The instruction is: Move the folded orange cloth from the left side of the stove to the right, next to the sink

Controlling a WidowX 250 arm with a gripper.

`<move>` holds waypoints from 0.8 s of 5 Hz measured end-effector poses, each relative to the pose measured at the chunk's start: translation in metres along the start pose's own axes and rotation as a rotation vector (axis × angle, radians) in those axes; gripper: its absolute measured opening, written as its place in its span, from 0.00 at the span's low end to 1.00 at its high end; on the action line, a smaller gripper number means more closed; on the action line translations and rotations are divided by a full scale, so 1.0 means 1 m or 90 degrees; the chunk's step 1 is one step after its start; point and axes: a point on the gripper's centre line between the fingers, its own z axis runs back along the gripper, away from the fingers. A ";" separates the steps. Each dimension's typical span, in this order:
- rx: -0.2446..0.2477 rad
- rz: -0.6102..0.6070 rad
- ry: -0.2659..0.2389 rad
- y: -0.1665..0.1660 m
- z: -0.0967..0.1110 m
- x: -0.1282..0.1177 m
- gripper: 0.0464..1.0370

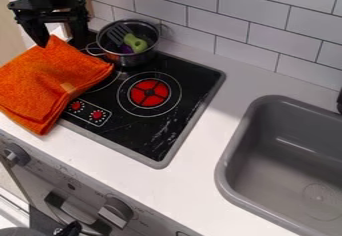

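In the upper left stands my black gripper [62,37], pointing down with its two fingers spread apart. Its left finger is over or against the top corner of an orange cloth [50,77]; whether they touch I cannot tell. The folded cloth lies across the left part of the black stove top [137,125] and over the counter. Right of the gripper, a metal pot [139,59] sits at the back of the stove, holding a dark slotted spatula [119,34], a green item [135,43] and something purple [125,49].
A grey sink [234,155] is set into the white counter [197,185] at the right. Tiled wall [234,25] runs behind the stove and pot. Knobs [115,212] project from the front panel below. A dark object [340,101] stands at the right edge.
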 end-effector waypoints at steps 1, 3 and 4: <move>-0.007 0.013 0.022 -0.002 -0.009 -0.006 0.96; -0.053 0.304 0.043 -0.013 -0.003 0.008 0.96; -0.025 0.438 0.038 -0.017 -0.005 0.013 0.96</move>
